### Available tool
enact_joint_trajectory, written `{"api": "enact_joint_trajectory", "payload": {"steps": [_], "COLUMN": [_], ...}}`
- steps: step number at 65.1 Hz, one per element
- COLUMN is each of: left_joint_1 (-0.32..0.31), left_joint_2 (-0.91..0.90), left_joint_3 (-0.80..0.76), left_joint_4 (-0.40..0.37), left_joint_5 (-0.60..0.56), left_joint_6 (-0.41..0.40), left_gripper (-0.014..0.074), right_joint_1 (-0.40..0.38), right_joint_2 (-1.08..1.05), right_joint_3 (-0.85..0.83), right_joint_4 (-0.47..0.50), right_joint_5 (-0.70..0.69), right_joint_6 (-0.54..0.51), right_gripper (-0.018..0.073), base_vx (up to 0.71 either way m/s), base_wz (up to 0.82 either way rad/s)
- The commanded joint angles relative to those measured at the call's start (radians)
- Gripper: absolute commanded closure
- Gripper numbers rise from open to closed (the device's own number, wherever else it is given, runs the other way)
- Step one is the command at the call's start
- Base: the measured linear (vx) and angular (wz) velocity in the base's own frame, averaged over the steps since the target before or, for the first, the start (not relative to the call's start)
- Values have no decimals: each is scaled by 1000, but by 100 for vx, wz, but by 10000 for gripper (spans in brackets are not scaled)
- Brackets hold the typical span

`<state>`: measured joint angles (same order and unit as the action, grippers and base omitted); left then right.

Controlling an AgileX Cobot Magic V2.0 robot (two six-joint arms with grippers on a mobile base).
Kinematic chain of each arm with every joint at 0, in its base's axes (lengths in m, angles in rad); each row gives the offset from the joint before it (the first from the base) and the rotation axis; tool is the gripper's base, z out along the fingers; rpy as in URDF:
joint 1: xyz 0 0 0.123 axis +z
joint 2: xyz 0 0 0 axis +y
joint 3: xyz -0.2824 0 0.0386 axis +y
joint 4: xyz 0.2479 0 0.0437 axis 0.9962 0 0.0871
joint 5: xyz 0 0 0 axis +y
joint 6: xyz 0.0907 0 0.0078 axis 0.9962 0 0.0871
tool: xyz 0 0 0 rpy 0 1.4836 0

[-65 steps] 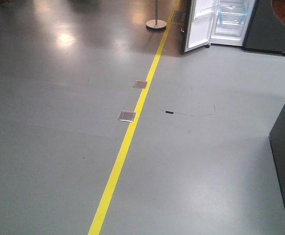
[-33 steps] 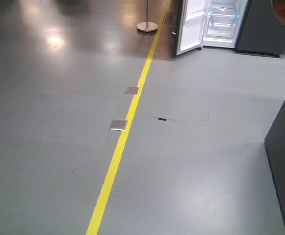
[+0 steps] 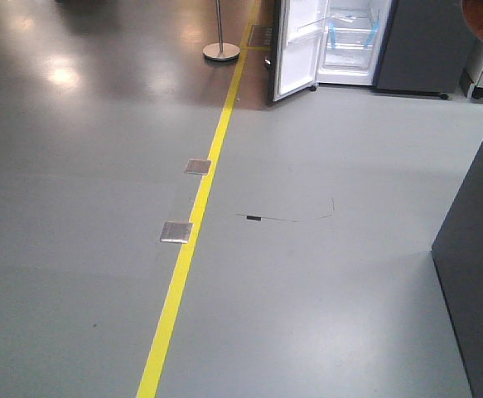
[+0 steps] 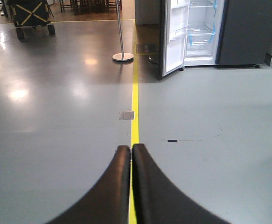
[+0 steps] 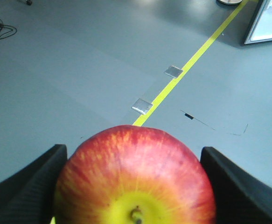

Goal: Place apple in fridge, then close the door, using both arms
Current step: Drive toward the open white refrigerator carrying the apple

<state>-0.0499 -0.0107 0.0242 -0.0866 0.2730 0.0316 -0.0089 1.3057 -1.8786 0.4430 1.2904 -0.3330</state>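
Shifted leftward in the front view since a second ago: fridge (image 3: 349,41), door (image 3: 295,46) swung open, white shelves (image 3: 350,48) edged with blue tape (image 3: 332,35). Held item: apple (image 5: 136,182), clamped between right gripper (image 5: 133,148) fingers (image 5: 33,182), well apart from fridge. Second entry: left gripper (image 4: 131,148), fingers (image 4: 147,186) pressed together.

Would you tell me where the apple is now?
In the right wrist view, the apple is held in the right gripper, far short of the open fridge.
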Motion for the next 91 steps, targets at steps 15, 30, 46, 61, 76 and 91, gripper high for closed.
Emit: {"api": "enact_joint_trajectory", "payload": {"steps": [15,30,46,61,76,91], "left_joint_1": [2,2,2,2,2,2], "left_joint_2": [-16,-16,-16,-16,-16,-16], "left_joint_3": [-18,-18,-18,-18,-18,-18], "left_joint_4": [-10,-10,-10,-10,-10,-10], "left_joint_5": [-69,-69,-69,-69,-69,-69], "left_joint_6": [-1,-1,-1,-1,-1,-1], "left_gripper": [603,603,603,603,603,603], "right_joint_1": [-3,-3,-3,-3,-3,-3], "right_joint_2": [-20,-20,-20,-20,-20,-20], "right_joint_3": [-30,-30,-30,-30,-30,-30], "right_joint_4": [25,25,25,25,25,25], "right_joint_5": [-5,-5,-6,-6,-6,-6], "right_joint_6": [-10,-10,-10,-10,-10,-10], "right_gripper": [455,455,455,455,455,455], "base_vx": [25,27,28,28,29,30], "base_wz": [-6,-4,-5,-6,-6,-5]}}
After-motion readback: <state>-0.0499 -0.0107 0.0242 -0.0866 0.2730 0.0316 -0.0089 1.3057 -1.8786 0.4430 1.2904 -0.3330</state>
